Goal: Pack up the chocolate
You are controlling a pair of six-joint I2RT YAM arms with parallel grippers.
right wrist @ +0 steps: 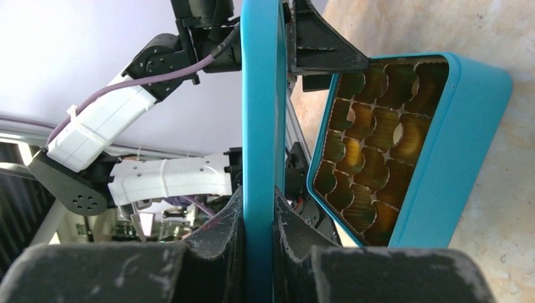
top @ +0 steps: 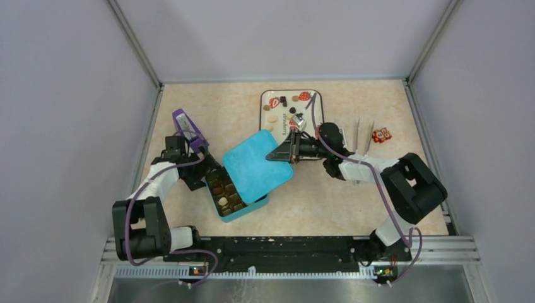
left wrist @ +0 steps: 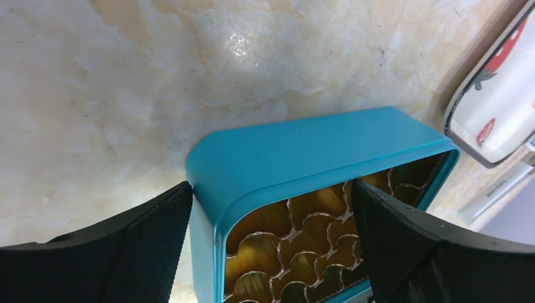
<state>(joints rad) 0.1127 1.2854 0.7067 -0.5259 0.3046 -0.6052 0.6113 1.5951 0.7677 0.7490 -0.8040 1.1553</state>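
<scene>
My right gripper pinches the lid by its edge; my left gripper, jaws wide, straddles the box at centre frame, which holds the chocolate. I should align corners squarely, then lower gently.

Legible text: tray lettering reads "strawberry".

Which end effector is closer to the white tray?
Right. The right end effector, shut on the teal lid, sits just in front of the white tray; the left end effector stands open around a corner of the teal box, farther off.
</scene>
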